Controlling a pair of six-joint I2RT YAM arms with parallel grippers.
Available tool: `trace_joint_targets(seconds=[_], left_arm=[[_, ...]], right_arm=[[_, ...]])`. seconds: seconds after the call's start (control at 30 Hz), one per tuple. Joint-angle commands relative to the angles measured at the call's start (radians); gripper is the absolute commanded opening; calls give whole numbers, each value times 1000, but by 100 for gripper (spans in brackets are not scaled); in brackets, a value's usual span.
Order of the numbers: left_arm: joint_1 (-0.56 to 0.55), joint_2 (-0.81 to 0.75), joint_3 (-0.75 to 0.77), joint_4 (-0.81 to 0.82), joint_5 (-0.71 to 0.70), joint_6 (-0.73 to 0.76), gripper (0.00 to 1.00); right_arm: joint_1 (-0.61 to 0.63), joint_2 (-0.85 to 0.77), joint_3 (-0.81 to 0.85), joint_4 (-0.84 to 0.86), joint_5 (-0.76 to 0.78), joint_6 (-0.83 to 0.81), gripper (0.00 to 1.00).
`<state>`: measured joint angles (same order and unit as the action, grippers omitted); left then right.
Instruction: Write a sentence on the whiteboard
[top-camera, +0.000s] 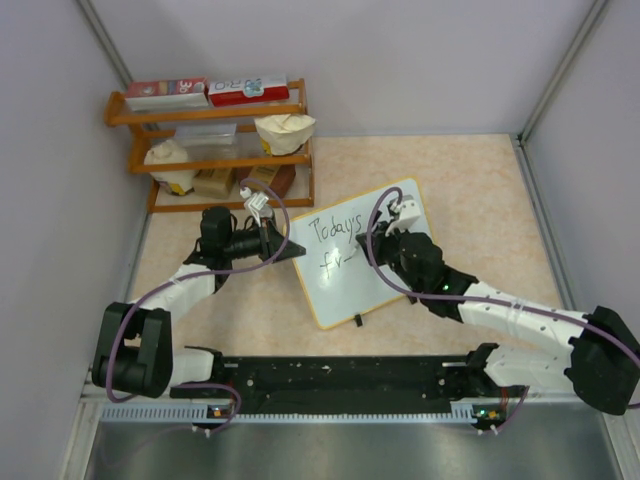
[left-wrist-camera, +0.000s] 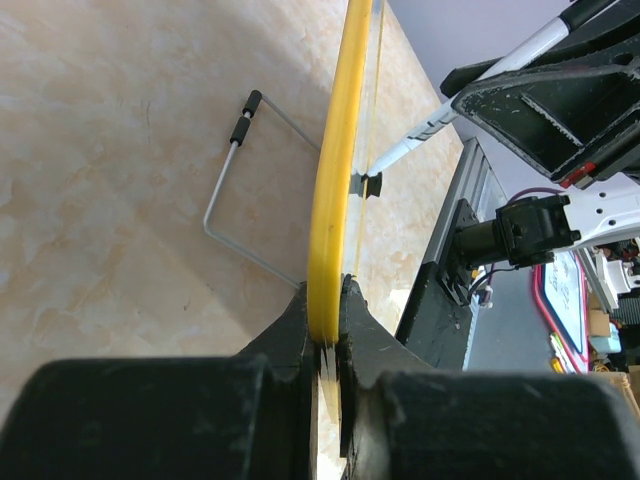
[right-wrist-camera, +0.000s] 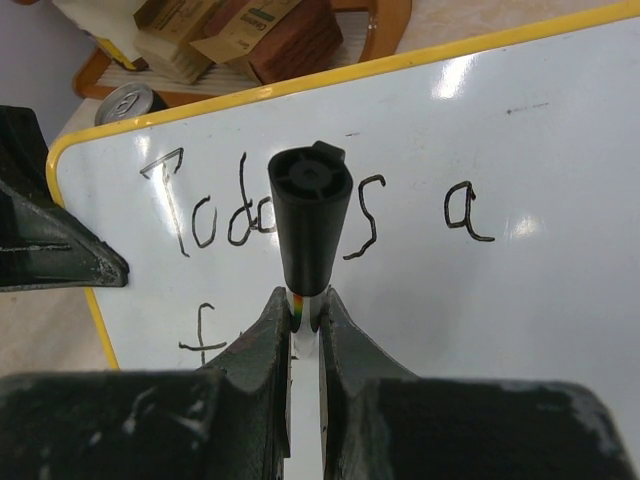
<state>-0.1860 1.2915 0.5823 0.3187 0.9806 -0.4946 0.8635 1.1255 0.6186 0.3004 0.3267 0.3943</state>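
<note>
Near the middle of the beige table (top-camera: 480, 190), turned at an angle: the whiteboard (top-camera: 385, 285), with a thin yellow frame (left-wrist-camera: 335, 170) and a small black clip foot (top-camera: 358, 320) at its near edge. Behind the board, in the left wrist view, a grey wire stand (left-wrist-camera: 222, 190) with black sleeves, reaching down to the table surface.

On the white face, the sentence (top-camera: 336, 232) in black marker, not finished: "Today's a" in the upper line, and below it only "fr" with a short stroke after.

Left gripper (left-wrist-camera: 325, 290) at the left edge of the board, jaws narrow and pressed on the yellow frame from both sides.

Right gripper (right-wrist-camera: 305, 305) over the right part of the board, above the writing, jaws narrow and closed on a marker (right-wrist-camera: 310, 215). Thick black end pointing out past the fingertips, white body with a coloured band between the fingers (right-wrist-camera: 262, 340). Writing tip hidden, so not possible to tell if touching the board.

At the far left of the table, a wooden shelf (top-camera: 215, 112) with two red-and-white boxes (top-camera: 250, 90) on top, and a pale bag (top-camera: 283, 130) on the level below. Near the shelf, in the right wrist view, the top of a metal can (right-wrist-camera: 125, 100).
</note>
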Motion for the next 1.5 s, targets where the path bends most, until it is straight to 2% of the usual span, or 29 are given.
trace_joint_targets(seconds=[0.0, 0.27, 0.57, 0.93, 1.17, 1.47], left_arm=[[-10, 12, -21, -50, -71, 162, 0], [-10, 15, -18, -52, -71, 163, 0], [-10, 14, -19, -53, -71, 162, 0], [-10, 11, -22, -52, -71, 160, 0], [-10, 6, -21, -53, -71, 160, 0], [-10, 9, -22, -52, -72, 162, 0]], right_arm=[[-21, 11, 55, -15, 19, -28, 0], [-21, 25, 64, -9, -49, -18, 0], [-20, 34, 3, 5, -95, 15, 0], [-21, 7, -36, -35, -28, 35, 0], [-21, -9, 1, -66, 40, 21, 0], [-26, -27, 56, -64, 38, -5, 0]])
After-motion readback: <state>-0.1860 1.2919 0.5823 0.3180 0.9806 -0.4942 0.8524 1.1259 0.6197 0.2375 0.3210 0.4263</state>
